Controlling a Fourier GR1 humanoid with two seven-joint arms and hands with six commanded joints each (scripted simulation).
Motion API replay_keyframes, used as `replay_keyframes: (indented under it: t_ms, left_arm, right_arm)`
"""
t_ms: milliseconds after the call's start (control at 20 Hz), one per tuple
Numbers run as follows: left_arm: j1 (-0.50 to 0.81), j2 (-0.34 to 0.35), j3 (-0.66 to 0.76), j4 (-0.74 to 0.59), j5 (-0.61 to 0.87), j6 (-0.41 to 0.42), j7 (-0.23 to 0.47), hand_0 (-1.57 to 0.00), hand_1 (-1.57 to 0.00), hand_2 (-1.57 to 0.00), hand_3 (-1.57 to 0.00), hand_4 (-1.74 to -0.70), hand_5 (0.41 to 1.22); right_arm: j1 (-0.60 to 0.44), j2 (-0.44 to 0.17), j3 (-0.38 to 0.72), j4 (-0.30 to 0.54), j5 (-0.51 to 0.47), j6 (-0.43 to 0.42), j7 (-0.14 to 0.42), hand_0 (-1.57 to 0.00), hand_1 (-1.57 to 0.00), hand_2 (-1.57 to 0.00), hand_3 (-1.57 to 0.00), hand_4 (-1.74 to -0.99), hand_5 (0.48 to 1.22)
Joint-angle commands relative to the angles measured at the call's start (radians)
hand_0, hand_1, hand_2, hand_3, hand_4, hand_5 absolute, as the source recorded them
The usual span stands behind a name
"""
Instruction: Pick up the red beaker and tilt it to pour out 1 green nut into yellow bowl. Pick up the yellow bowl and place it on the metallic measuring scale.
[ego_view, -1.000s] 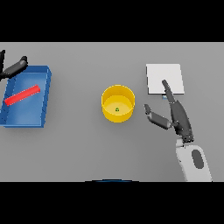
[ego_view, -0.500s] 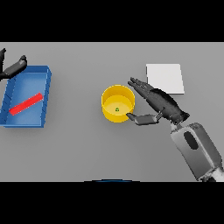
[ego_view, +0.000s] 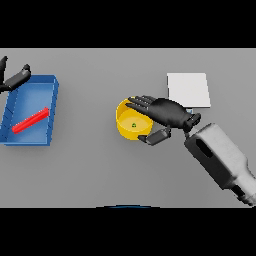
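Right hand (ego_view: 167, 112) moved onto one yellow bowl (ego_view: 125, 127); one green nut (ego_view: 133, 125) inside.

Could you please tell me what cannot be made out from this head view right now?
- Right hand covers the yellow bowl's right rim; actual contact is unclear.
- Measuring scale: lower corner hidden behind the wrist.
- Left hand is cut off by the left edge.
- Green nut: too small for shape.

No readable text, labels, numbers or signs — none on any object, none on the table
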Motion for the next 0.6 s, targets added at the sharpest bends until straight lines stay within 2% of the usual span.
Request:
replay_keyframes:
  t_ms: [0,400,550]
  left_arm:
    - [0.005,0.007,0.004,-0.010,0.005,0.001,-0.003,0.00,0.00,0.00,0.00,-0.77,0.721]
    - [0.010,0.005,0.012,-0.001,0.010,0.000,-0.033,0.00,0.00,0.00,0.00,-0.80,0.725]
    - [0.005,0.002,0.012,0.001,0.013,-0.004,-0.021,0.00,0.00,0.00,0.00,-0.80,0.723]
  right_arm:
    - [-0.008,0.001,0.019,0.016,0.014,0.008,-0.009,0.00,0.00,0.00,0.00,-1.212,0.645]
    - [-0.066,0.014,0.081,0.129,0.064,0.019,-0.060,0.00,0.00,0.00,0.00,-1.249,0.669]
    - [-0.087,0.034,0.103,0.181,0.077,0.028,-0.069,0.00,0.00,0.00,0.00,-1.265,0.680]
